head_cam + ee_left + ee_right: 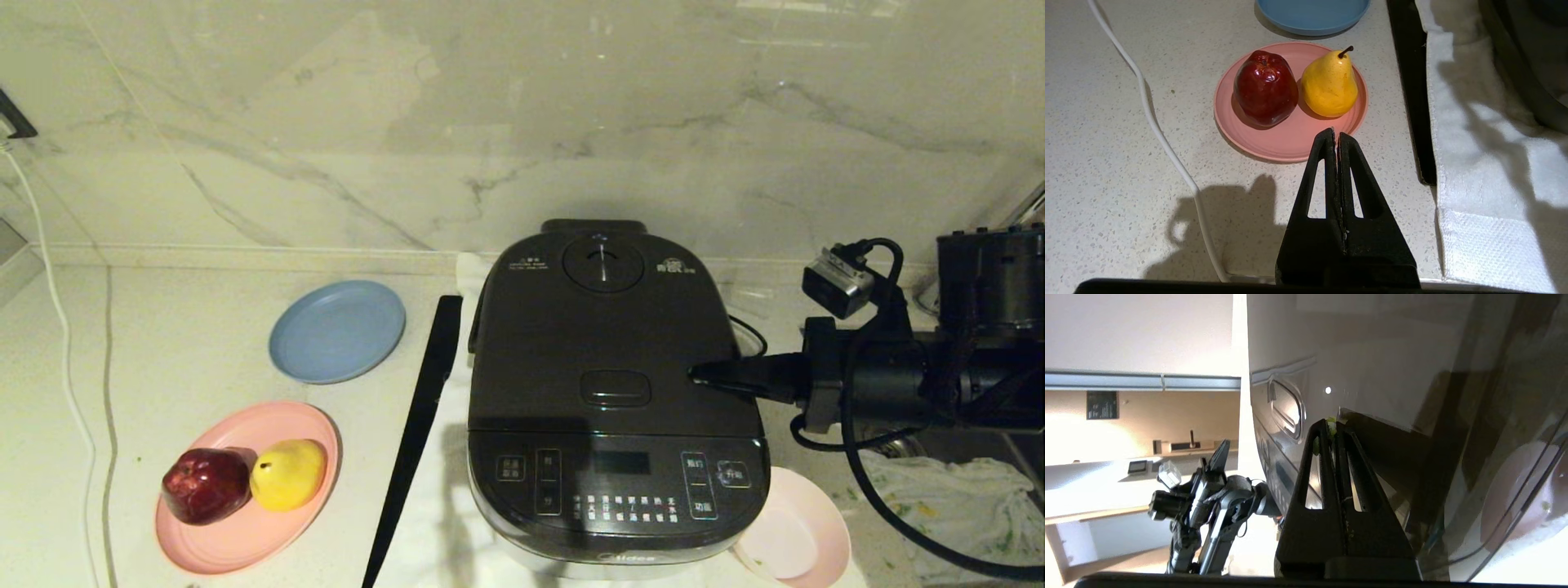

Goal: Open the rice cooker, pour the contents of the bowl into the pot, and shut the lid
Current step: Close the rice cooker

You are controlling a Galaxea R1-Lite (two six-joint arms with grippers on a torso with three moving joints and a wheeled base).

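— Marble-veined wall and a pale speckled counter point(204, 343) fill our head view. What do we count?

— One rice cooker point(616, 400) at the centre, its lid point(604, 327) down, so we see no pot. It stands on a white towel point(1490, 163). One pale pink bowl point(796, 531) sits at about 4 o'clock from the cooker, touching its front corner; we cannot make out contents in it. Two plates: a blue plate point(337, 331) at 9 o'clock and a pink plate point(245, 523) at 8 o'clock, carrying one red apple point(206, 484) and one yellow pear point(288, 474), side by side and touching.

— Anything else around?

— A long black strip point(416, 433) lies between the plates and the towel. One white cable point(57, 327) runs along the far left. A crumpled patterned cloth point(963, 506) lies at 4 o'clock, beyond the bowl.

— And our grippers?

— Our right gripper point(698, 374) reaches in level from 3 o'clock, fingers pressed together and holding nothing, tip over the lid just beside its release button point(615, 389). Green flecks cling to its fingertips point(1327, 428). Our left gripper point(1336, 136) hangs parked, closed and empty, above the counter near the pink plate.

— Any writing?

— "Midea" on the cooker's front rim; white Chinese labels on the panel and lid are too small for us to read.
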